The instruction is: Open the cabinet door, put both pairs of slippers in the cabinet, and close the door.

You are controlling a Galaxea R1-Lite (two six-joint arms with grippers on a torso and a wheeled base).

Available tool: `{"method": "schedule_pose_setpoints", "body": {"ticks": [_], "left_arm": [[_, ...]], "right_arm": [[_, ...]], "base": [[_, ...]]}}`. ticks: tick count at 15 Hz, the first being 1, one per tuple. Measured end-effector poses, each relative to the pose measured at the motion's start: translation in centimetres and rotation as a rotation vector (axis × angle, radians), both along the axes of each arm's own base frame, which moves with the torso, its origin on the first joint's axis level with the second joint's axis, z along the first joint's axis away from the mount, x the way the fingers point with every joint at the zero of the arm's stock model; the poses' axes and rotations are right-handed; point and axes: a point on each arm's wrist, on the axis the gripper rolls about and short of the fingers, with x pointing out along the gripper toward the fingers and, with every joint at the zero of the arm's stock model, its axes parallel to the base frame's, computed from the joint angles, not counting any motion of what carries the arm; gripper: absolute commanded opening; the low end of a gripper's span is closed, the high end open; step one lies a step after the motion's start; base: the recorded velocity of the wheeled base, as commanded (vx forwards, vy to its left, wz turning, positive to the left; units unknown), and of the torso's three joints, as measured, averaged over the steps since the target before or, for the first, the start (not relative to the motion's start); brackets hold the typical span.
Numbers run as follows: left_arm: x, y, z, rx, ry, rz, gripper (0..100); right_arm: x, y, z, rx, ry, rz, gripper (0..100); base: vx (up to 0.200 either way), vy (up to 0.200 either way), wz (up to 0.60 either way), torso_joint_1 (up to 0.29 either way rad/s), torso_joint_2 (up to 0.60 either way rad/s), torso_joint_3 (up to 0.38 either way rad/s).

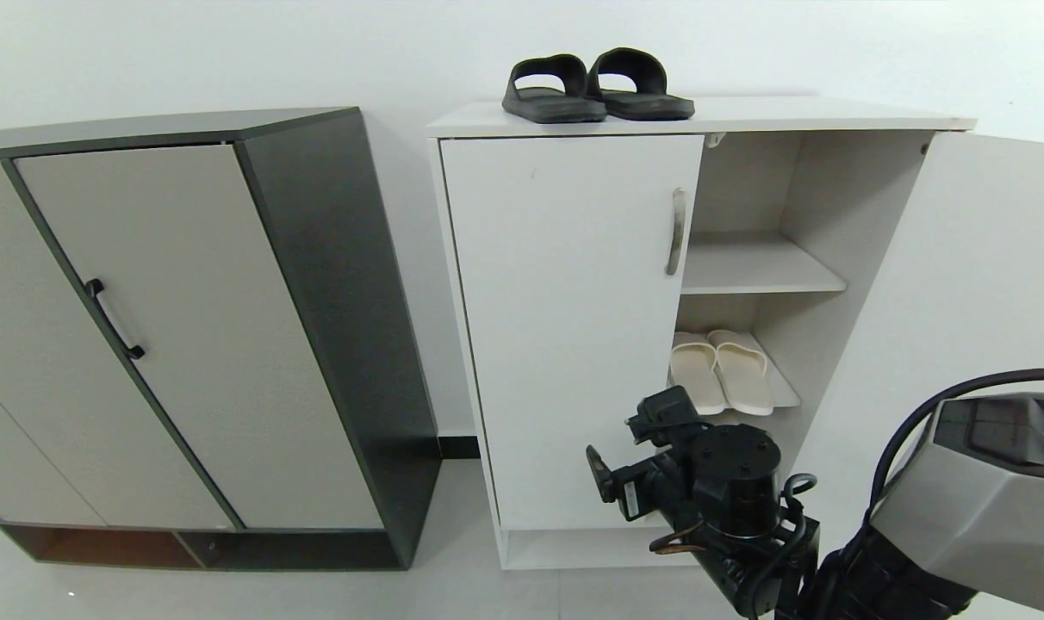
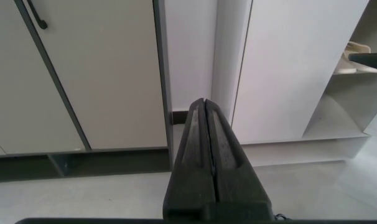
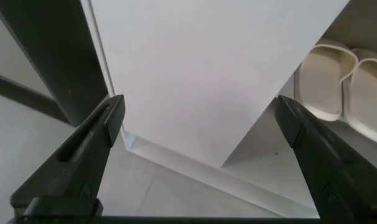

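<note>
Floor lay under the cabinet, black slippers on top, cream slippers inside. Left fingers were closed, right fingers open.

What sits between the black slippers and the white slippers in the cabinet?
In the head view, the cabinet's top panel and its upper shelf separate them.

Head camera high, wrist cameras low, all facing the white cabinet

White cabinet, right door open, cream slippers inside, black slippers atop
</note>
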Motion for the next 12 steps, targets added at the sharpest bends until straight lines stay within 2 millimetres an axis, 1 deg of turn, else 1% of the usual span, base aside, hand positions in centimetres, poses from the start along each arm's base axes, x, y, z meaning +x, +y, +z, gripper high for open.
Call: {"method": "schedule_pose_setpoints", "body": {"ticks": [4,5,8,12], "left_arm": [[0.0,0.0,0.0,0.0,0.0,0.0,0],[0.0,0.0,-0.01,0.0,0.001,0.0,0],[0.0,0.0,-0.01,0.0,0.001,0.0,0],[0.0,0.0,0.02,0.0,-0.001,0.0,0]], "right_arm": [[-0.01,0.01,-0.06,-0.004,0.002,0.0,100],[0.0,0.02,-0.08,-0.005,0.003,-0.001,100],[-0.01,0.05,-0.04,-0.003,0.0,0.0,100],[-0.03,0.08,-0.17,-0.01,0.003,0.002,100]], "base": [[0.0,0.0,0.0,0.0,0.0,0.0],[0.0,0.0,0.0,0.002,-0.12,-0.129],[0.0,0.0,0.0,0.015,-0.19,-0.31],[0.0,0.0,0.0,0.055,-0.51,-0.359]]}}
